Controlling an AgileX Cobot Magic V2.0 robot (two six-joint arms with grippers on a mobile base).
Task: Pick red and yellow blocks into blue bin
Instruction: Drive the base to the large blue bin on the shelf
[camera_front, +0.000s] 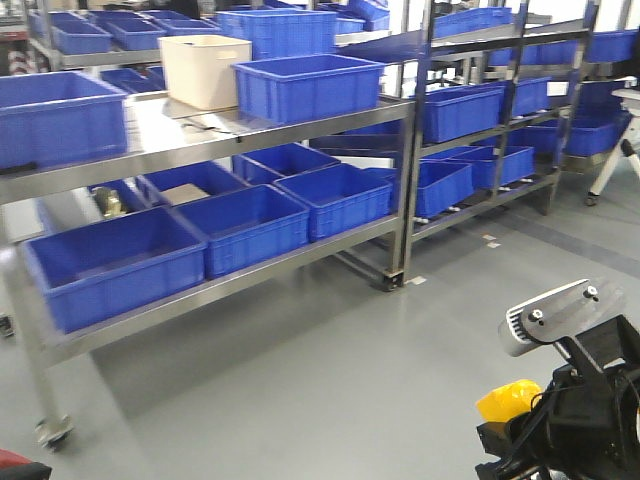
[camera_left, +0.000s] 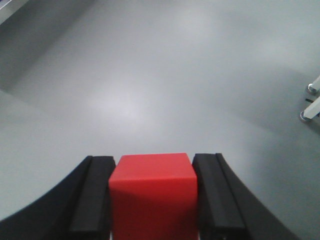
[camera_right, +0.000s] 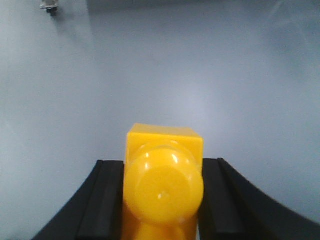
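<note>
In the left wrist view my left gripper (camera_left: 152, 167) is shut on the plain red block (camera_left: 152, 192), which fills the gap between the black pads over bare grey floor. My right gripper (camera_right: 162, 167) is shut on the yellow block (camera_right: 164, 187), with a round stud facing the camera. The front view shows the yellow block (camera_front: 508, 398) low at the right, in the right arm's black jaws. Several blue bins stand on a steel rack ahead; a large one (camera_front: 112, 262) sits on the lower shelf at the left. I cannot tell which of them is the blue bin of the task.
The steel rack (camera_front: 300, 125) on castors carries more blue bins (camera_front: 310, 85) and a beige tub (camera_front: 203, 68) on its top shelf. A second rack (camera_front: 500, 120) of blue bins stands to the right. Grey floor lies between me and the racks. White legs on castors (camera_left: 312, 102) show at the right.
</note>
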